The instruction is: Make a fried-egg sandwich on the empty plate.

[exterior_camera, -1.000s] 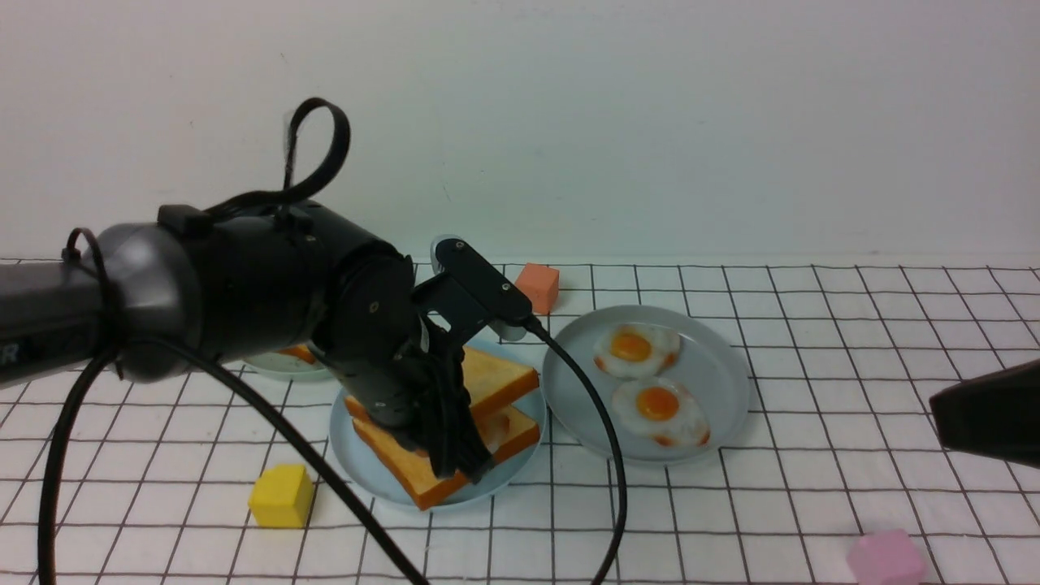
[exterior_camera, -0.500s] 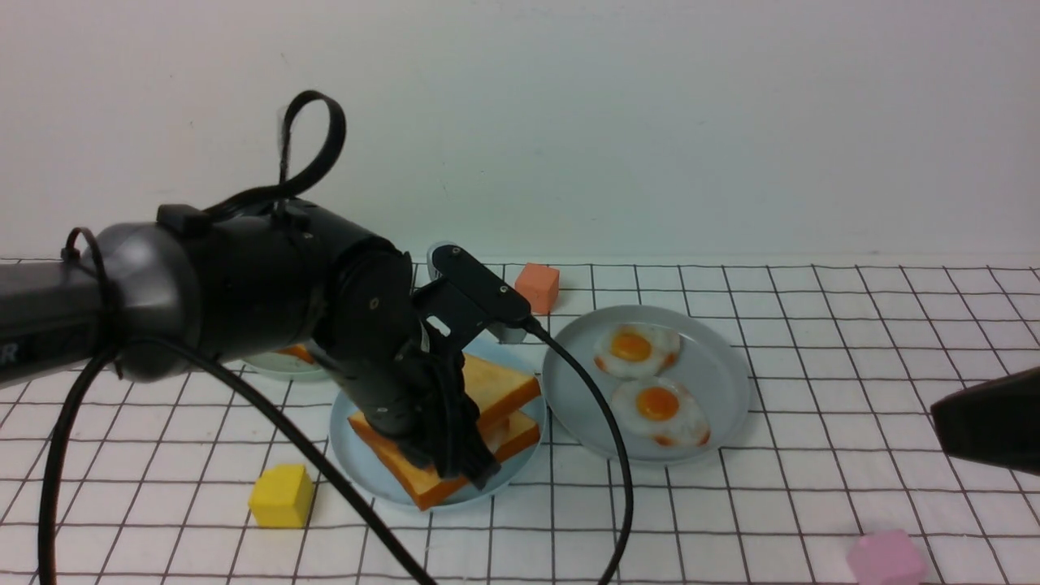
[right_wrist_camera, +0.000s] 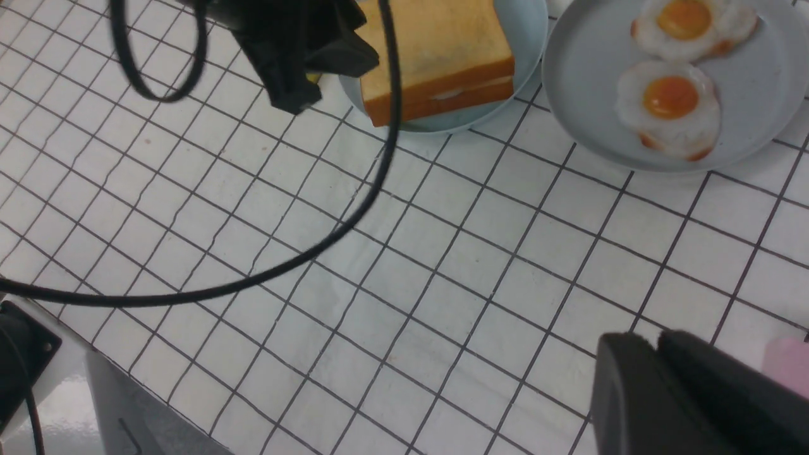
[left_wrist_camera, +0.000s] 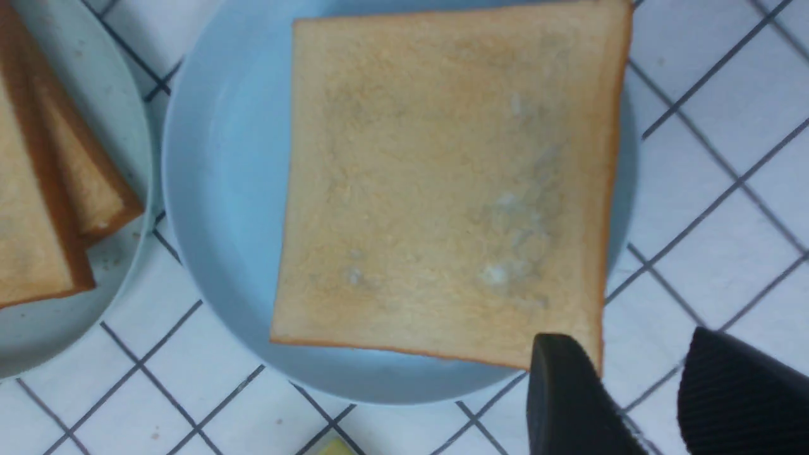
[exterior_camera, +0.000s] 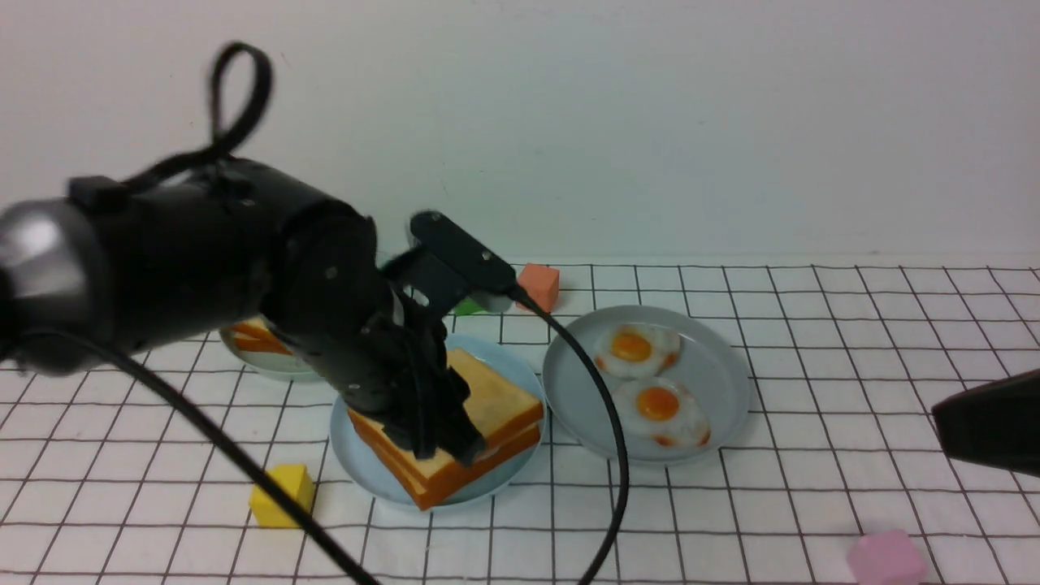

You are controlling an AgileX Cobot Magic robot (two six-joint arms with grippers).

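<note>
1. The fried-egg sandwich [exterior_camera: 497, 400] lies flat on the sky-blue plate [exterior_camera: 363, 465], at the middle of the checked tablecloth [exterior_camera: 812, 504].
2. The sandwich consists of two square toast slices, stacked with edges nearly flush. In the right wrist view a thin white sliver of egg [right_wrist_camera: 449, 95] shows between the orange crusts.
3. The left gripper [exterior_camera: 451, 445] hangs over the near left corner of the sandwich. Its fingers [left_wrist_camera: 569, 392] stand apart, with bare cloth visible in the gap; they hold nothing, and one fingertip overlaps the toast corner in the left wrist view.
4. The right gripper [right_wrist_camera: 651, 354] sits well apart from the plates, raised high above the right side of the table. Its fingers lie together with no gap visible and appear closed on nothing, though the view shows only their backs.
5. The grey plate [exterior_camera: 723, 382] stands just beside the blue plate, on its right, and carries two fried eggs [exterior_camera: 636, 349], one behind the other.
6. The pale green plate [exterior_camera: 272, 367] stands behind and to the left, partly hidden by the left arm, with a toast-only stack [exterior_camera: 252, 337] on it.
7. Loose cubes on the cloth: yellow [exterior_camera: 280, 494] near the blue plate's front left, orange [exterior_camera: 539, 286] behind it, pink [exterior_camera: 886, 559] at the front right.
</note>
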